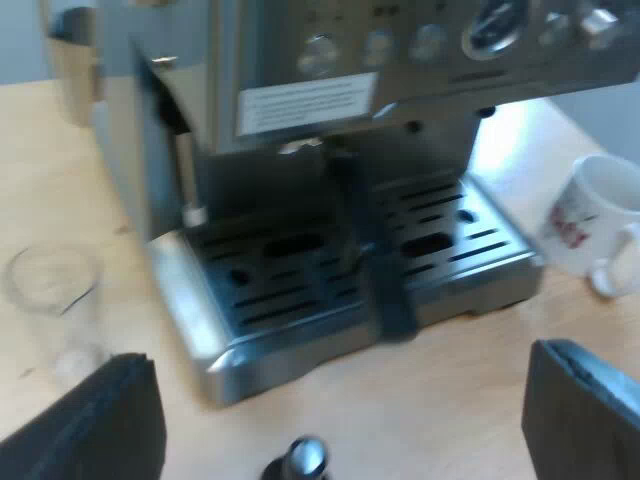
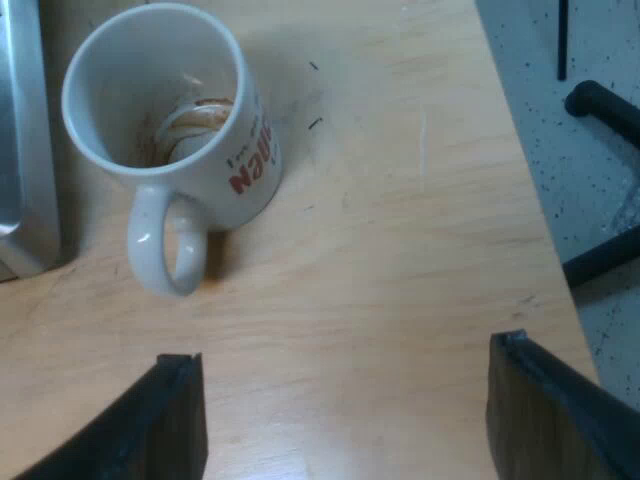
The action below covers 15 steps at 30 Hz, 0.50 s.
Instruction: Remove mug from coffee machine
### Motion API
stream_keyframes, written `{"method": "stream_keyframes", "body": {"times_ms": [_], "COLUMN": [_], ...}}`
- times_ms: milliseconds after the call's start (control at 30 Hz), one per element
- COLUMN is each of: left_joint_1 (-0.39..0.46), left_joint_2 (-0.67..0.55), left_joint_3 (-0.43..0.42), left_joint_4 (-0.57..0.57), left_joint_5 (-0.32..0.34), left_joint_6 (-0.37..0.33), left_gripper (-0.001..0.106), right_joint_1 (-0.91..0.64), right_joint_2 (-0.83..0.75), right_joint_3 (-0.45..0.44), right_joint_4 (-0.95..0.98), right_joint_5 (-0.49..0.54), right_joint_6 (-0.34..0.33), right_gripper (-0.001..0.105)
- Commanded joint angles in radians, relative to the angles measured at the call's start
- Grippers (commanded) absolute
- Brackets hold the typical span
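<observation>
Right gripper [image 2: 345, 355] spread wide, empty | left gripper [image 1: 345, 352] same | mug [image 2: 170, 130] beside machine [image 2: 20, 150]

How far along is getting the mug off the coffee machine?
Looks done: the mug stands on the table beside the machine's drip tray, not on it. In hand: nothing. The right gripper is open near the mug, and the left gripper is open too. Left: seemingly nothing.

On the side of the white mug [image 2: 165, 110]: bold red lettering [image 2: 252, 165], tilted and curving out of sight, not legible for certain. Beside it, a line of small dark print [image 2: 233, 155], too small to read. On the espresso machine [image 1: 330, 300] front: a white label [image 1: 305, 103] with several printed lines, unreadable.
</observation>
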Motion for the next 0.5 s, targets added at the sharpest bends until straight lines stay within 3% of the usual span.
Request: {"method": "stream_keyframes", "body": {"times_ms": [33,333,500], "left_joint_1": [0.002,0.002,0.002], "left_joint_2": [-0.022,-0.137,-0.226], "left_joint_3": [-0.007,-0.007,-0.007], "left_joint_4": [0.035,0.108,0.114], "left_joint_5": [-0.036,-0.042,-0.123], "left_joint_6": [-0.009,0.0,0.0], "left_gripper": [0.079,0.079,0.079], "right_joint_1": [-0.023,-0.024,-0.024], "right_joint_2": [-0.037,-0.209,-0.375], "right_joint_3": [-0.008,-0.008,-0.001], "right_joint_4": [0.011,0.011,0.011], "right_joint_5": [-0.013,-0.001,-0.001], "right_joint_6": [-0.021,-0.097,-0.104], "right_gripper": [0.062,0.062,0.062]}}
